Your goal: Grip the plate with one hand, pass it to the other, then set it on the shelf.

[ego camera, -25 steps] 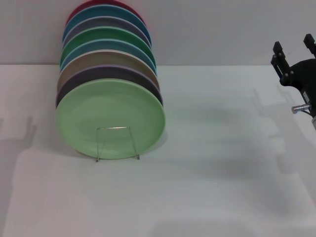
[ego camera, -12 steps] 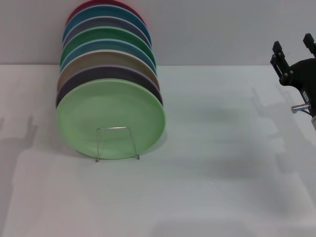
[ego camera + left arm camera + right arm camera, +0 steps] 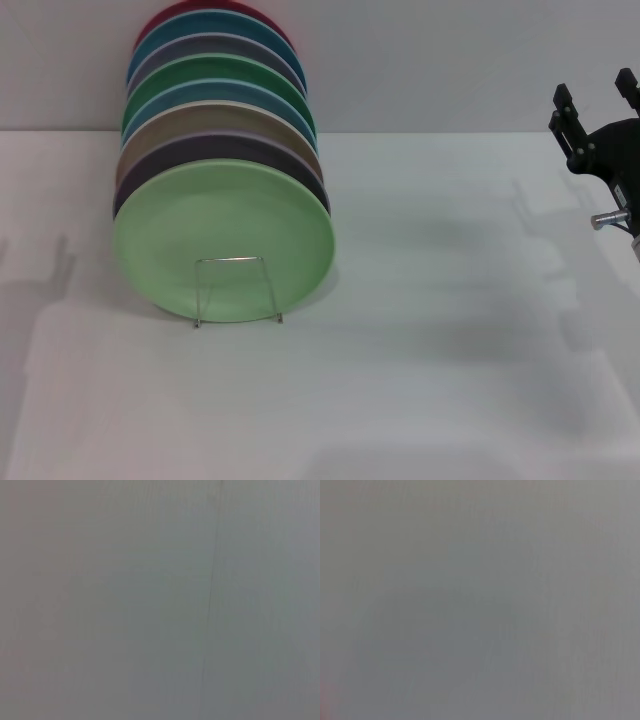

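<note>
The light mint-green plate (image 3: 224, 215) stands tilted on edge at the front of a row of plates, at the left of the white table in the head view. It leans behind the upright loop of the thin silver wire shelf (image 3: 236, 290). My right gripper (image 3: 594, 88) is at the far right edge, raised, open and empty, far from the plate. My left gripper is out of view. Both wrist views show only a plain grey surface.
Behind the mint plate stand several other plates (image 3: 215, 95) in a row: dark purple, beige, blue-rimmed, darker green, lilac, blue and red. The white table (image 3: 430, 330) stretches to the right and front, with a grey wall behind.
</note>
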